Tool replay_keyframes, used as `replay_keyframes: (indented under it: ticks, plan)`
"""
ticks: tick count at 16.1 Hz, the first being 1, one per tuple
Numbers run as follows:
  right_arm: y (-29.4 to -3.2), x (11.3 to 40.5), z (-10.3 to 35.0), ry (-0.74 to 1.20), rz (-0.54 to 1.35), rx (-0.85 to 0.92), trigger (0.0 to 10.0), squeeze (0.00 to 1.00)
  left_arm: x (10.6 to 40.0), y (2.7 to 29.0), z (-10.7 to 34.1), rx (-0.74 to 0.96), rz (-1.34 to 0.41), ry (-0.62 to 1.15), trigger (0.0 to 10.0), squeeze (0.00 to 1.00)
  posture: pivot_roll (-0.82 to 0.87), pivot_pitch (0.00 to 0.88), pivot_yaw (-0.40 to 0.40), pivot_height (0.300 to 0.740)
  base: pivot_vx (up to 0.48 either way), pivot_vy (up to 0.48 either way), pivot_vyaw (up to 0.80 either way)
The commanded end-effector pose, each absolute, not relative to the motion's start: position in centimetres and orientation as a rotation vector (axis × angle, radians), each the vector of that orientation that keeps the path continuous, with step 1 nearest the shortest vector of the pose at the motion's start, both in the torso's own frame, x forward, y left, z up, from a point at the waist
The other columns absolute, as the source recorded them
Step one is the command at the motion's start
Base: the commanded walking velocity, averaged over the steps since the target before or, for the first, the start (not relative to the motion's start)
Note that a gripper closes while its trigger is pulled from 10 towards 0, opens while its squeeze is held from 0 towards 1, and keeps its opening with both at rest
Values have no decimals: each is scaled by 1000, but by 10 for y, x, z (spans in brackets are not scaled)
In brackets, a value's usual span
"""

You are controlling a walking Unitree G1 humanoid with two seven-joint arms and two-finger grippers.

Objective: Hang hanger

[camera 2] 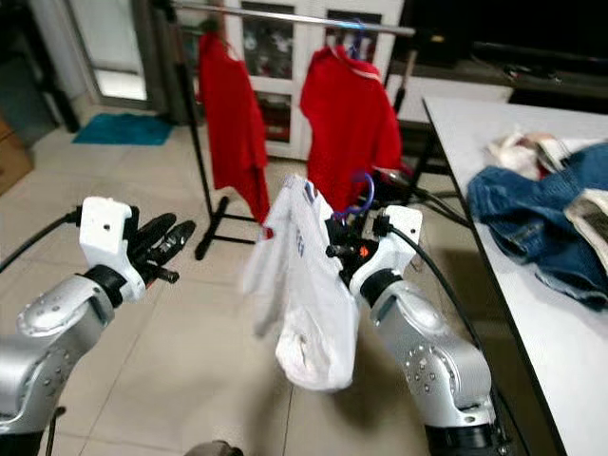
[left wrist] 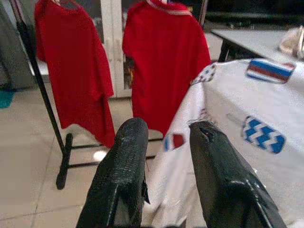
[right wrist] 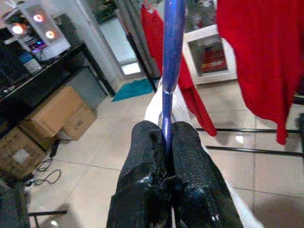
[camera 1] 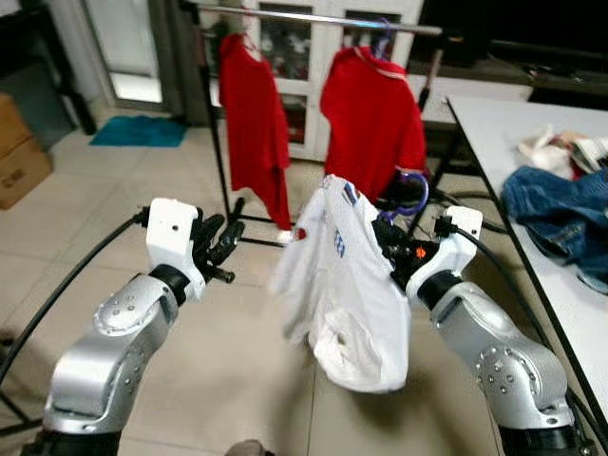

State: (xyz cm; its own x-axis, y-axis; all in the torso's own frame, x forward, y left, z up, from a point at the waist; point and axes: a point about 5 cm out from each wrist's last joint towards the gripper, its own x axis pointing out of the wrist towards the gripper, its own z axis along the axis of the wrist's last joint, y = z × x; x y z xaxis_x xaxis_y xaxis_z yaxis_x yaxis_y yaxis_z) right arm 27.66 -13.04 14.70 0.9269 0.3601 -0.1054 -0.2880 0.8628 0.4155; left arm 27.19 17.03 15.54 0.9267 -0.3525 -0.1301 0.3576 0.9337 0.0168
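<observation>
Right gripper (right wrist: 167,137) clamps one blue hanger (right wrist: 172,57) carrying one white shirt (camera 1: 347,285); left gripper (left wrist: 166,142) open.

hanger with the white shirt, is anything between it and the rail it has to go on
Nothing visible blocks it. The right gripper is shut on the blue hanger carrying the white shirt. Open floor lies between it and the rail, and a free stretch of rail shows between the two red shirts already hung there.
</observation>
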Motion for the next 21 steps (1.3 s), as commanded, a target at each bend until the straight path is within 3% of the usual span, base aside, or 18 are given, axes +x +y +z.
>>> replay_keyframes:
  ticks: [1,2,4,8,13,15,16,21]
  plan:
    - [-131,282,163,116,338,416,10000,0,275,161,154,73,-418,120,10000,0,67,0,-1,740,0,0,0]
    - [-127,288,169,103,355,444,10000,0,272,148,151,74,-529,115,10000,1000,82,0,-15,740,0,0,0]
    - [-114,298,176,94,407,461,10000,0,265,133,153,53,-695,111,10000,1000,86,0,-18,740,0,0,0]
    - [-94,315,191,80,494,464,10000,0,269,130,150,89,-772,113,10000,1000,88,0,-23,740,0,0,0]
    - [-86,345,194,107,430,473,10000,0,260,101,151,36,-990,77,10000,1000,77,0,-25,740,0,0,0]
    - [-86,354,197,110,399,496,10000,0,259,102,147,59,-993,91,10000,1000,76,0,-26,740,0,0,0]
    - [-84,362,199,113,385,515,10000,0,259,108,141,96,-997,123,10000,20,76,0,-26,740,0,0,0]
    - [-82,377,206,108,351,558,10000,0,262,126,129,239,-955,169,10000,0,82,0,-41,740,0,0,0]
